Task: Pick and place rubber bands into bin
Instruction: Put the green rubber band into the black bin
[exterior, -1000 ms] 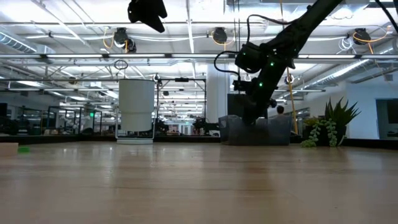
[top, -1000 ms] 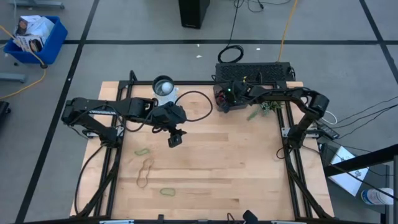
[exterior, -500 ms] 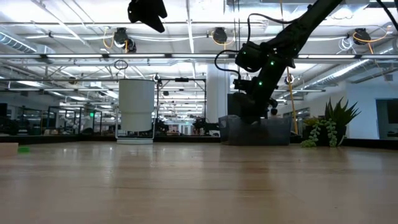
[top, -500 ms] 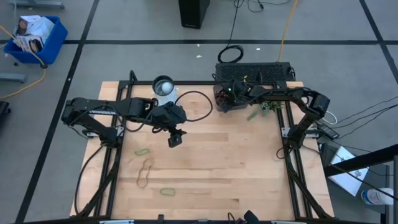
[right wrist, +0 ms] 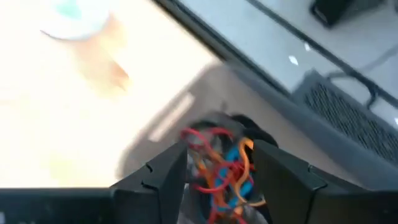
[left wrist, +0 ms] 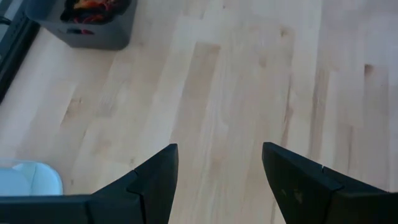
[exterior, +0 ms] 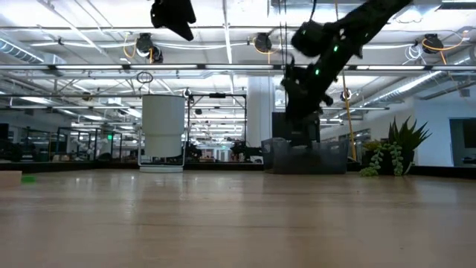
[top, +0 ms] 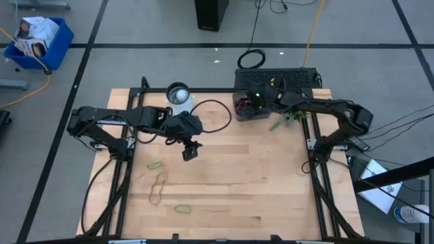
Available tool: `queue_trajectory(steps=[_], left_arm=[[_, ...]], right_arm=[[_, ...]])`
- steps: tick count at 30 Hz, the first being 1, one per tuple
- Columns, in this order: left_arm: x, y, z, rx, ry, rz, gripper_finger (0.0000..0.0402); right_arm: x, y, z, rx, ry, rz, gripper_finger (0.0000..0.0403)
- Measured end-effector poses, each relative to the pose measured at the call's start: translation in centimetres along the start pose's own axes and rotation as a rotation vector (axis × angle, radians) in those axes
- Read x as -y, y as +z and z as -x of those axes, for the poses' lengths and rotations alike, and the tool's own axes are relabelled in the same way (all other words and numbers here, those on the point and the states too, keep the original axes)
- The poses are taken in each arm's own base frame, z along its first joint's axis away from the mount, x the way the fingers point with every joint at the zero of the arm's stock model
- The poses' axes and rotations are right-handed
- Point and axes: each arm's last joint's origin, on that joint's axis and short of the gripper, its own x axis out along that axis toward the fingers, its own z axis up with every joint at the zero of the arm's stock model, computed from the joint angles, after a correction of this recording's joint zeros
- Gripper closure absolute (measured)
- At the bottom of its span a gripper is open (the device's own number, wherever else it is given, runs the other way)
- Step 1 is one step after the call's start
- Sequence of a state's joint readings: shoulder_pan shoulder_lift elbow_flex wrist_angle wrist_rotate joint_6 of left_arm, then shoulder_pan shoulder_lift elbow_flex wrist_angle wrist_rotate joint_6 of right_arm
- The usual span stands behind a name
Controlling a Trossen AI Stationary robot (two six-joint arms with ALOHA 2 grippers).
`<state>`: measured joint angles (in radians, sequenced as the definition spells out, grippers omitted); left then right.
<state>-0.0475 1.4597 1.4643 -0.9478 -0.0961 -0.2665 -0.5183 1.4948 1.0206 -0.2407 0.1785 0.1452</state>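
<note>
Right gripper point(exterior: 301, 112), raised since a second ago from inside the bin point(top: 245, 107) at upper right of centre; fingers parted, empty, so drop judged complete. Tangled thin rubber bands point(right wrist: 221, 165), red, blue, orange, heaped within smoky translucent walls. Left gripper point(left wrist: 214, 171) open, empty, hovering mid-table. Loose loops point(top: 158, 188) lying flat, lower left.

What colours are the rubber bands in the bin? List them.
Red, orange and blue rubber bands, best in the right wrist view.

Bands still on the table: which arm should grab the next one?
Left. Its open hand hangs over the table near the loose bands, while the right hand is above the bin at the far edge.
</note>
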Motion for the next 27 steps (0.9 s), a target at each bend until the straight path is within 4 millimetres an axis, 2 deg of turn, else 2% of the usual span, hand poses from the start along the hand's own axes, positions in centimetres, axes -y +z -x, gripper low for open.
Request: queue_trajectory(steps=[6, 10, 14, 19, 27], left_arm=[[0.0, -1.7, -1.0, -0.148, -0.069, -0.032, 0.016], [0.7, -3.9, -3.5, -0.233, -0.157, -0.095, 0.016], [2.0, -6.8, -6.1, -0.282, -0.243, -0.114, 0.016], [4.5, -9.8, -8.0, -0.266, -0.285, -0.132, 0.016], [9.4, -12.9, -7.8, -0.114, -0.259, -0.286, 0.016]], right_arm=[[-1.7, 1.0, 5.5, 0.129, 0.213, 0.104, 0.0229], [-2.4, 1.3, 8.5, 0.217, 0.267, 0.129, 0.0229], [-2.1, 1.4, 10.7, 0.29, 0.201, 0.121, 0.0229], [-1.3, 1.4, 12.3, 0.335, 0.11, 0.097, 0.0229], [-1.0, 1.1, 12.6, 0.31, 0.061, 0.097, 0.0229]])
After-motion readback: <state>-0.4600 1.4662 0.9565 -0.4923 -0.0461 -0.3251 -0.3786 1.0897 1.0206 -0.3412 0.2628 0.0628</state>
